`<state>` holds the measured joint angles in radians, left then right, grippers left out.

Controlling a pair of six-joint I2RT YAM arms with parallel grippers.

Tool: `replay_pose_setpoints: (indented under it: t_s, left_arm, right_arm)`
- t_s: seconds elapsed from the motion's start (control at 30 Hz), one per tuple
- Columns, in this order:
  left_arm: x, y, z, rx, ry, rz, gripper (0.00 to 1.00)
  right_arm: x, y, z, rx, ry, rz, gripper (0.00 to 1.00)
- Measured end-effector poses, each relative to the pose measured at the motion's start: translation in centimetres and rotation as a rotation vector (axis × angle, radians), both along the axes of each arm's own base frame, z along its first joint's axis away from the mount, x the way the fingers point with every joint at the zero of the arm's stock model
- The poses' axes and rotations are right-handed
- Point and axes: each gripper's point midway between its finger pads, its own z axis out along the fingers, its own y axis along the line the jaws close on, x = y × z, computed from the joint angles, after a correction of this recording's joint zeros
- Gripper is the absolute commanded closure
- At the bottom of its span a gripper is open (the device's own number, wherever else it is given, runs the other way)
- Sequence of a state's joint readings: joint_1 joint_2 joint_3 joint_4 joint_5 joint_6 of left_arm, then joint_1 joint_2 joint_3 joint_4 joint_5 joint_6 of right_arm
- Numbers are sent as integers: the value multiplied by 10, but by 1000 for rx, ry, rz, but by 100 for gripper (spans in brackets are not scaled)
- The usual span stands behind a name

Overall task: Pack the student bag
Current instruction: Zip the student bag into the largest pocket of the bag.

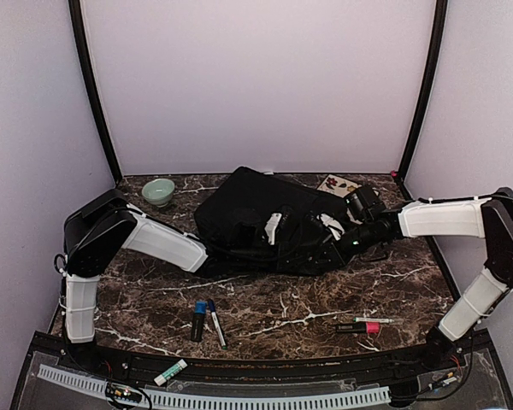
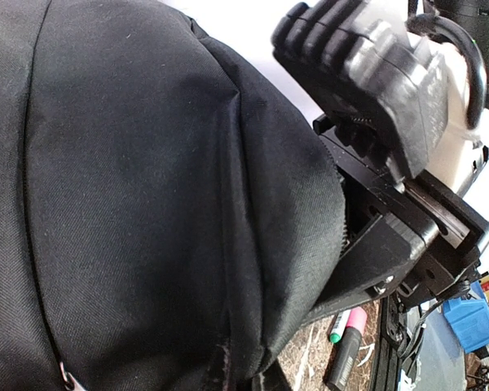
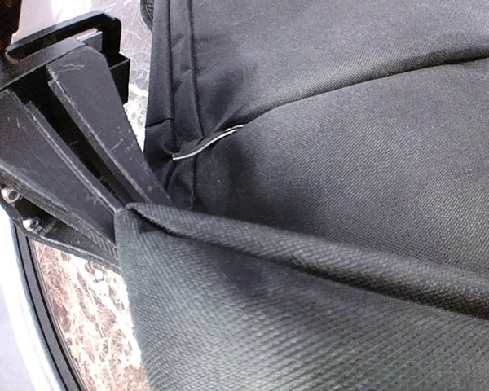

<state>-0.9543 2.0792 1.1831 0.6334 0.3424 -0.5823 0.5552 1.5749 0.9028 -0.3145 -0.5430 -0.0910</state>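
The student bag (image 1: 255, 212), a large black fabric backpack, lies flat at the back middle of the marble table. My left gripper (image 1: 274, 227) and right gripper (image 1: 329, 225) both sit on its near edge, close together, each pinching black fabric. In the left wrist view the bag (image 2: 147, 204) fills most of the frame and hides my fingers; the fabric puckers toward the bottom centre. In the right wrist view a taut fold of the bag (image 3: 310, 309) covers my fingers.
A green bowl (image 1: 158, 191) stands back left and a picture card (image 1: 336, 183) back right. A blue-capped marker (image 1: 198, 319) and a pen (image 1: 215, 323) lie front centre. A pink marker (image 1: 360, 327) and a green pen (image 1: 374, 319) lie front right. A white marker (image 1: 170, 372) rests on the front rail.
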Motion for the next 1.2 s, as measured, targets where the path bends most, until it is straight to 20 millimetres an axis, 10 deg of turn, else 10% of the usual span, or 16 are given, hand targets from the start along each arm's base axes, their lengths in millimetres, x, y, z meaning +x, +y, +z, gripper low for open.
replay_pose_setpoints:
  t_s: [0.47, 0.93, 1.2]
  left_arm:
    - [-1, 1, -5, 47, -48, -10, 98]
    - [-32, 16, -7, 235, -484, -111, 13]
    - [-16, 18, -7, 352, -729, -87, 21]
  right_arm:
    - [-5, -10, -1, -40, -18, 33, 100]
    - [-12, -16, 4, -36, -15, 62, 100]
    - [-15, -15, 5, -27, -3, 70, 100]
